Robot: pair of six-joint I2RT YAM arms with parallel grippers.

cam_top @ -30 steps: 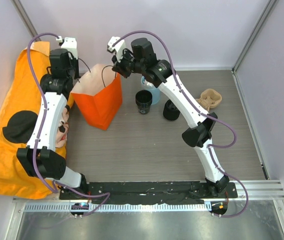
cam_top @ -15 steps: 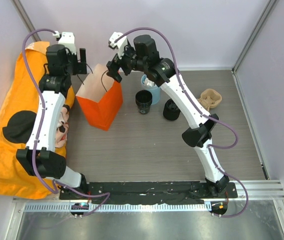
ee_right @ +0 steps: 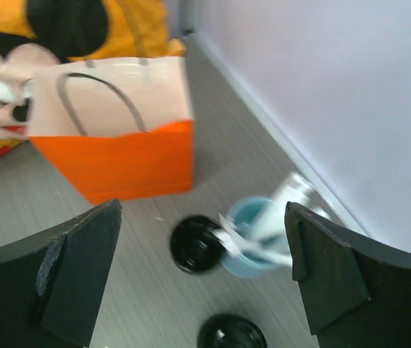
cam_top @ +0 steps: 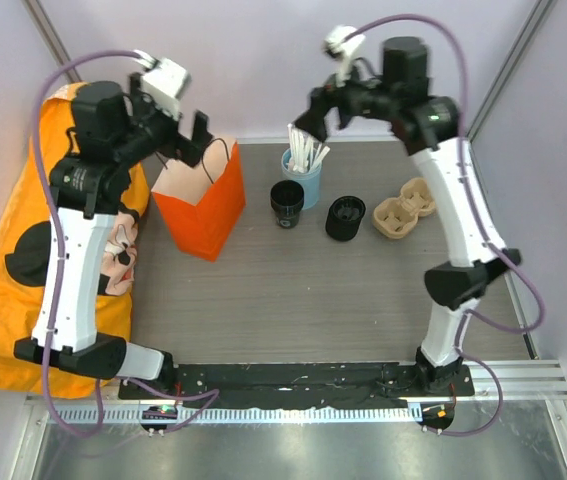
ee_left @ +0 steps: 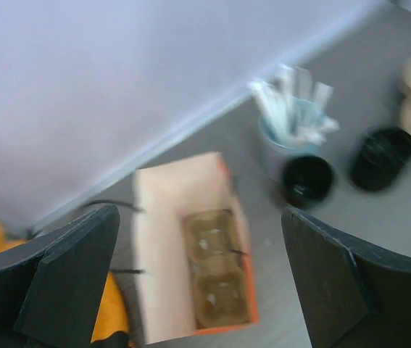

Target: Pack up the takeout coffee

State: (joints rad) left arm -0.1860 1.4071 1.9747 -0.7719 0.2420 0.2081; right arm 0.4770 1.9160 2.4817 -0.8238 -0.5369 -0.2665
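**Grey tabletop (cam_top: 313, 300), bag half packed**

Both my jaws hang released and empty. A carrier (ee_left: 216, 268) sits inside the orange bag (cam_top: 203, 205); a black cup (cam_top: 287, 203) and a second cup (cam_top: 344, 217) stand outside. A careless lowering could snag the handles and topple the bag.

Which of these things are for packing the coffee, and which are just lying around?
For the job: orange bag, carrier tray inside it, second carrier tray, black cup, second black cup, blue cup of stirrers.
Lying about: orange cartoon cloth.
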